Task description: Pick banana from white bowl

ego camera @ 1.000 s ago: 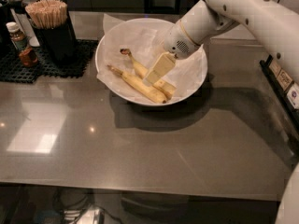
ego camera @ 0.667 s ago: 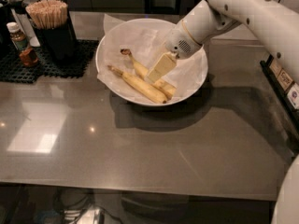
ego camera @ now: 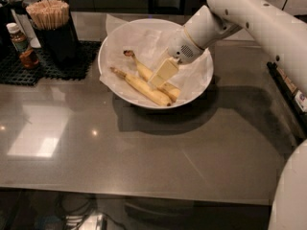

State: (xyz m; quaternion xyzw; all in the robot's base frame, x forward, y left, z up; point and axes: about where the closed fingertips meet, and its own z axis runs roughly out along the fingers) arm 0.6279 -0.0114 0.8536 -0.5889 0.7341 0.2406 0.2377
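Note:
The white bowl [ego camera: 111, 36], lined with crumpled white paper, stands at the back centre of the grey counter. Two bananas lie in it side by side. The banana [ego camera: 141, 69] with the dark frayed stem end at its upper left is the farther one. The like banana [ego camera: 143, 87] with a thin pale stem lies in front of it. My gripper [ego camera: 160, 75] reaches down into the bowl from the right. It sits over the middle of the farther banana and hides that part of it.
A black holder of wooden sticks [ego camera: 50, 16] and a brown sauce bottle [ego camera: 21, 44] stand on a black mat [ego camera: 29, 73] at the back left. A dark strip [ego camera: 288, 87] runs along the counter's right edge. The grey counter [ego camera: 144, 152] extends in front of the bowl.
Almost nothing differs. The gripper stays in the bowl over the farther banana, and both bananas lie as before.

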